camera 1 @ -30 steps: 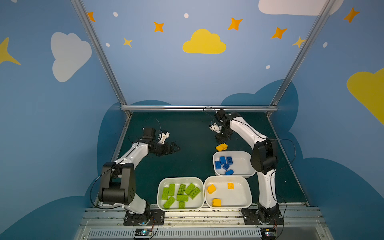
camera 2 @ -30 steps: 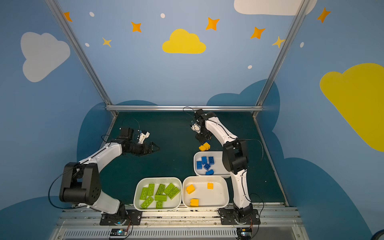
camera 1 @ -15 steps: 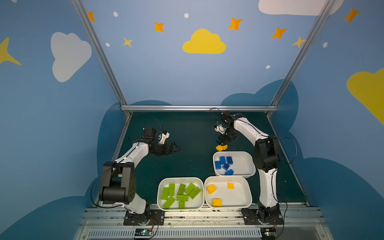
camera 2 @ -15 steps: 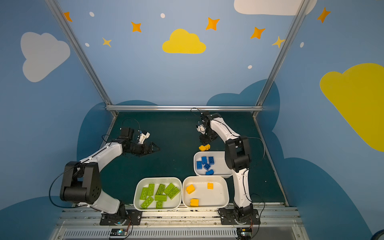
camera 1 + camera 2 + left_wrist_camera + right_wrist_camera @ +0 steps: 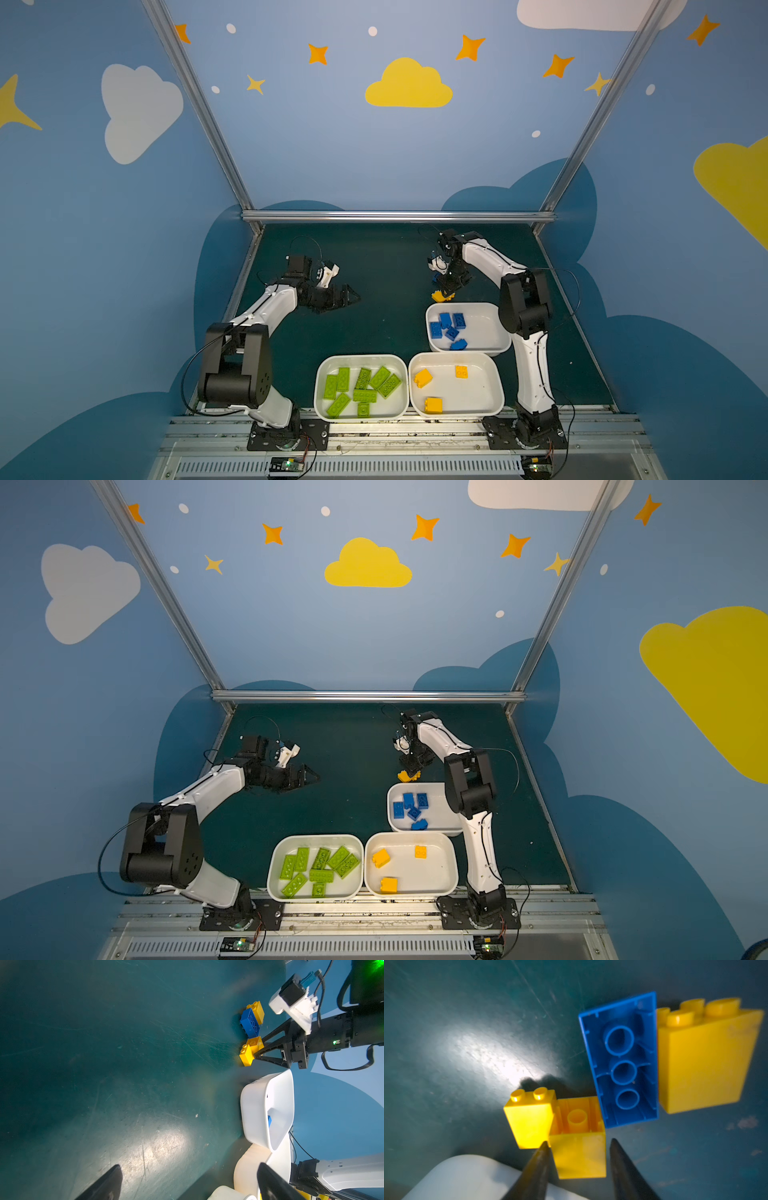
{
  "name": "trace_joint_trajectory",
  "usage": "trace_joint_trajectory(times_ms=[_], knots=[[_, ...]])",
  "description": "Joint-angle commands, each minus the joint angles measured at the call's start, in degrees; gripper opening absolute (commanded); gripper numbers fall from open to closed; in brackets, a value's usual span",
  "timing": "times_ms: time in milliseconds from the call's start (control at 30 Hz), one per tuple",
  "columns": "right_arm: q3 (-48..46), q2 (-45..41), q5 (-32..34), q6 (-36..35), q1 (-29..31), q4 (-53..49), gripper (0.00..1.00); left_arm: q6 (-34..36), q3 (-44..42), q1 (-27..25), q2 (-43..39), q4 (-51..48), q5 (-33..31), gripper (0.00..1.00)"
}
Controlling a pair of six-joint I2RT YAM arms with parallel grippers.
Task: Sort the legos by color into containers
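**Right arm down on the yellow bricks**

Since a second before, the right arm's fingers [image 5: 535, 1172] had come down onto the loose bricks and drawn in. The left arm had not budged.

The yellow brick [image 5: 577, 1147] they aimed at lay on its side on the table [image 5: 374, 270], hollow underside showing, just beyond the far rim of the blue tray [image 5: 486, 328]. A narrower yellow brick [image 5: 529, 1122] touched one flank. An overturned blue brick [image 5: 620, 1064] sat close at its far corner, with a bigger yellow brick [image 5: 704, 1064] against that.

It looked light, rigid and glossy, so I reckoned the sure hold was squarely across its two flat walls, lest it squirt out. The fingers stood either side of those very walls, one tip at the seam with the neighbour. Whether they already pinched it I couldn't tell.

The right arm reached out from its base, elbow high, wrist tipped steeply down. The left arm's fingers [image 5: 108, 1182] were spread wide and empty, held low over the table, pointing toward the middle. The yellow tray [image 5: 478, 395] and green tray [image 5: 392, 409] sat nearest the bases.
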Motion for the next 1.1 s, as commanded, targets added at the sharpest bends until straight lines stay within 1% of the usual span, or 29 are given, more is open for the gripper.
trace_joint_trajectory(times_ms=[0, 33, 133, 267, 433, 567, 633, 833, 1000, 1067], knots=[[1.5, 1.4, 0.9, 0.8, -0.5, -0.3, 0.36, 0.2, 1.0, 0.2, -0.3, -0.9, 0.9, 0.99], [1.6, 1.3, 1.0, 0.8, -0.6, -0.3, 0.33, 0.2, 1.0, 0.2, -0.3, -0.9, 0.8, 0.99], [1.4, 0.2, 1.8, 0.5, -0.7, -0.5, 0.29, 0.2, 1.1, 0.2, -0.3, -1.1, 0.8, 0.99], [0.6, -2.8, 3.0, -0.1, -0.7, -1.4, 0.27, 0.4, 1.8, 0.2, -0.2, -1.4, 0.8, 1.0], [-3.3, -10.9, 2.0, -0.6, -0.5, -1.7, 0.27, 0.7, 3.1, 0.2, 0.0, -2.2, 0.6, 0.99], [-9.0, -19.2, 0.0, -1.8, 1.1, -1.9, 0.27, 0.5, 4.0, 0.2, 0.0, -2.3, 0.8, 0.99], [-12.6, -23.7, -1.0, -3.4, 2.7, -1.6, 0.28, 0.2, 4.4, 0.3, -0.1, -2.1, 1.1, 0.99], [-23.9, -36.8, -2.9, -5.9, 11.2, -3.2, 0.28, -1.9, 4.5, 0.2, -1.4, -1.5, 2.7, 0.99], [-34.6, -47.1, -8.0, -8.4, 19.7, -2.9, 0.3, -4.9, 2.5, 0.2, -4.0, 0.4, 5.3, 0.99], [-39.5, -50.4, -9.8, -10.8, 22.9, -1.9, 0.3, -5.6, 1.7, 0.1, -5.3, 0.7, 6.0, 1.0]])
